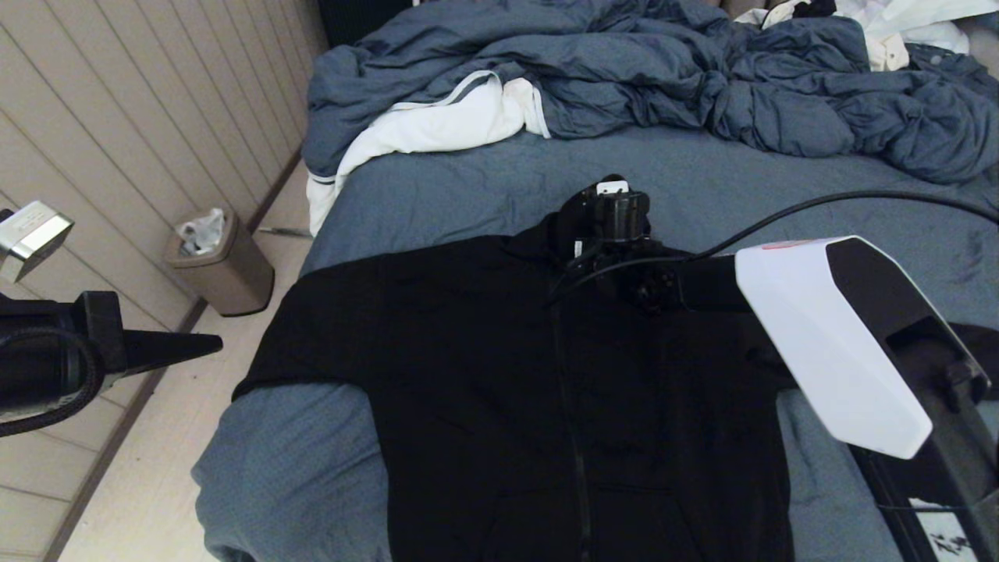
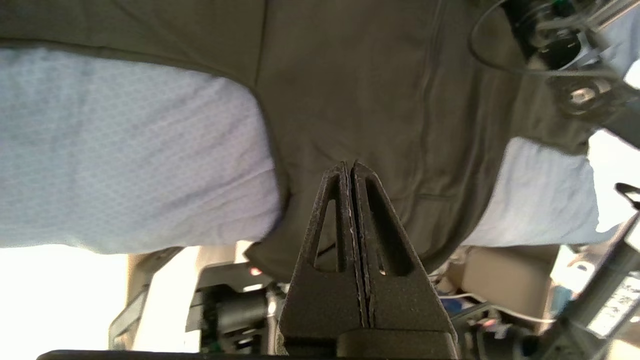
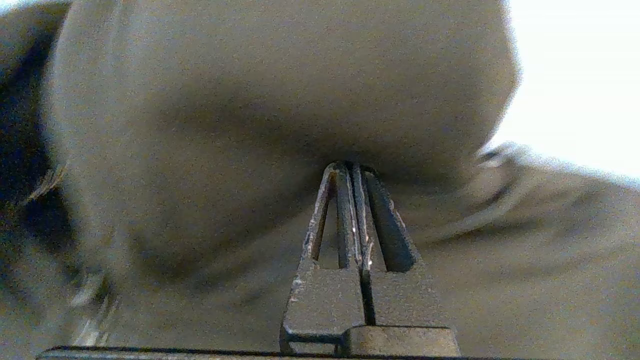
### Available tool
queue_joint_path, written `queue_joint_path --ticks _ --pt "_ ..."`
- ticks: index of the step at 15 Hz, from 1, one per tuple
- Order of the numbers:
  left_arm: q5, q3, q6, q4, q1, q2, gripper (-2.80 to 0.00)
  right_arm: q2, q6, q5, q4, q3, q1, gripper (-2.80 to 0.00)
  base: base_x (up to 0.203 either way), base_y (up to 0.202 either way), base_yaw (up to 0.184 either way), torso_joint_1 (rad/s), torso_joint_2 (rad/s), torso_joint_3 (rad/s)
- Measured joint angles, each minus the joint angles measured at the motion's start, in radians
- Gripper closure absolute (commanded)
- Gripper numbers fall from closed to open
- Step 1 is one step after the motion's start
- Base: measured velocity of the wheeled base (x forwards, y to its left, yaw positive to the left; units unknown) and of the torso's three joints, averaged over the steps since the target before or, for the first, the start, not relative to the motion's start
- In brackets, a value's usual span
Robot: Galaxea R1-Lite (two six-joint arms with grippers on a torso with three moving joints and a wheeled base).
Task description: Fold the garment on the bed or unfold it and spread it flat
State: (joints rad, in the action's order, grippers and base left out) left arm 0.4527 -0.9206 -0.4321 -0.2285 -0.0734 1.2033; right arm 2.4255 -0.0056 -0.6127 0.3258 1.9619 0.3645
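Observation:
The garment (image 1: 484, 375), a black zip-front hoodie, lies front up and spread across the near part of the bed (image 1: 468, 195), one sleeve reaching towards the bed's left edge. My right gripper (image 1: 607, 195) is down at the hood end, beyond the collar. In the right wrist view its fingers (image 3: 350, 167) are pressed together, tips buried in a bulging fold of the dark fabric (image 3: 250, 100). My left gripper (image 1: 211, 342) hangs over the floor left of the bed, shut and holding nothing. Its wrist view shows the closed fingers (image 2: 349, 165) before the hoodie's body (image 2: 360, 90) and the sheet (image 2: 125, 150).
A rumpled blue-grey duvet (image 1: 663, 70) and a white cloth with grey trim (image 1: 437, 125) fill the far end of the bed. A bin (image 1: 218, 261) stands on the floor by the panelled wall. A black cable (image 1: 819, 204) arcs above the sheet beside my right arm.

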Motion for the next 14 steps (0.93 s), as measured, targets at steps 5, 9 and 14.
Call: queue_joint_path --ticks 5,9,14 --pt "-0.001 0.008 -0.03 0.055 0.0 0.006 0.0 -0.007 -0.086 -0.092 0.147 0.006 -0.021 0.0 0.0 0.0 0.0 0.0 0.0 0.0" --pt "-0.002 0.019 -0.032 0.059 0.0 0.002 0.0 -0.04 -0.086 -0.097 0.206 0.004 -0.057 0.0 0.0 0.0 0.0 0.0 0.0 0.0" --pt "-0.018 0.024 -0.028 0.054 0.001 -0.041 0.0 -0.145 -0.068 -0.143 0.201 -0.073 -0.08 0.0 0.0 0.0 0.0 0.0 0.0 0.0"
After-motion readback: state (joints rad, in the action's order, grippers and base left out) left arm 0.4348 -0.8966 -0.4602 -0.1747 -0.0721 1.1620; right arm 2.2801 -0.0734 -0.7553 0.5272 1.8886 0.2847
